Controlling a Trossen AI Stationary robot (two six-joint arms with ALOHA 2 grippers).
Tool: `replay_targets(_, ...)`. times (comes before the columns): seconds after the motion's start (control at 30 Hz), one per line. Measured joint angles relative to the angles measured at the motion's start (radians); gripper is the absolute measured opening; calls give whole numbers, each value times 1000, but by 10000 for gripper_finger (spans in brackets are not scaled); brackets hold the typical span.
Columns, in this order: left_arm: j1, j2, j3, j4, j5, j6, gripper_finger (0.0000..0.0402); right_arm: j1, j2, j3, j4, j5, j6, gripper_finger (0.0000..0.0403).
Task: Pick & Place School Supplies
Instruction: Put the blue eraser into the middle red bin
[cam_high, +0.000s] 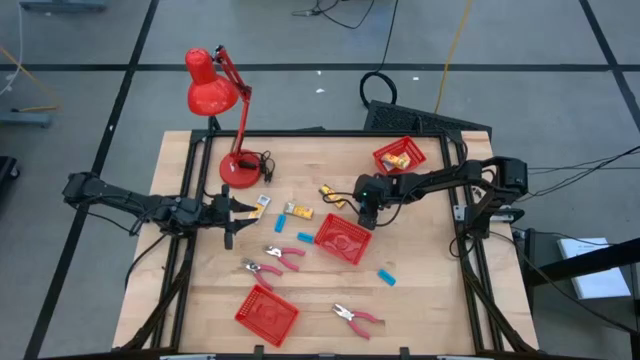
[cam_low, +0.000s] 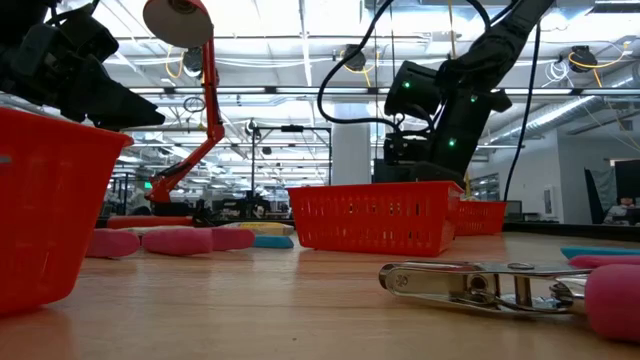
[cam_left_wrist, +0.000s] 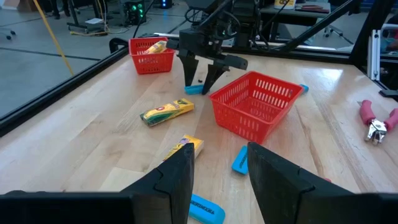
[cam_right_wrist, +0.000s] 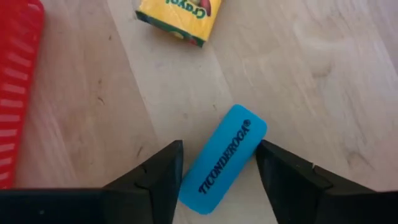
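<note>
My right gripper (cam_high: 367, 212) is open and points down beside the middle red basket (cam_high: 343, 238). In its wrist view its fingers (cam_right_wrist: 163, 171) stand on either side of a blue eraser (cam_right_wrist: 225, 158) marked TICONDEROGA, which lies flat on the table; I cannot tell whether they touch it. That eraser (cam_left_wrist: 194, 90) also shows below the right fingers in the left wrist view. My left gripper (cam_left_wrist: 217, 180) is open and hovers at the table's left (cam_high: 240, 209). Before it lie a yellow packet (cam_left_wrist: 183, 149) and two blue erasers (cam_left_wrist: 240, 160) (cam_left_wrist: 205, 208).
A red lamp (cam_high: 215, 85) stands at the far left. The far basket (cam_high: 400, 155) holds yellow packets, and a third basket (cam_high: 266, 312) sits near the front edge. Pink-handled pliers (cam_high: 285, 255) (cam_high: 357, 318), another eraser (cam_high: 386, 277) and a yellow packet (cam_high: 335, 195) lie loose.
</note>
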Motion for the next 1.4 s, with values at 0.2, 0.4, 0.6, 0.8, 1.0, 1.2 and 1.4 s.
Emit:
replay_targets(0.2, 0, 0, 0, 0, -1, 0, 152, 12, -6, -2, 16, -3, -6, 88)
replay_targets(0.4, 0, 0, 0, 0, -1, -1, 152, 34, -8, -2, 19, 15, -29, 45)
replay_targets(0.6, 0, 0, 0, 0, -2, -2, 152, 55, -17, -3, 22, 59, -46, 45)
replay_targets(0.8, 0, 0, 0, 2, -2, -2, 152, 60, -104, -5, 27, 76, -62, 45)
replay_targets(1.0, 0, 0, 0, 10, -2, -1, 152, 63, -215, -4, 16, 117, -71, 45)
replay_targets(1.2, 0, 0, 0, 24, -2, 3, 152, 135, -288, -3, 19, 114, -41, 45)
replay_targets(1.4, 0, 0, 0, 25, -2, 5, 152, 275, -303, 0, 59, 116, 17, 45)
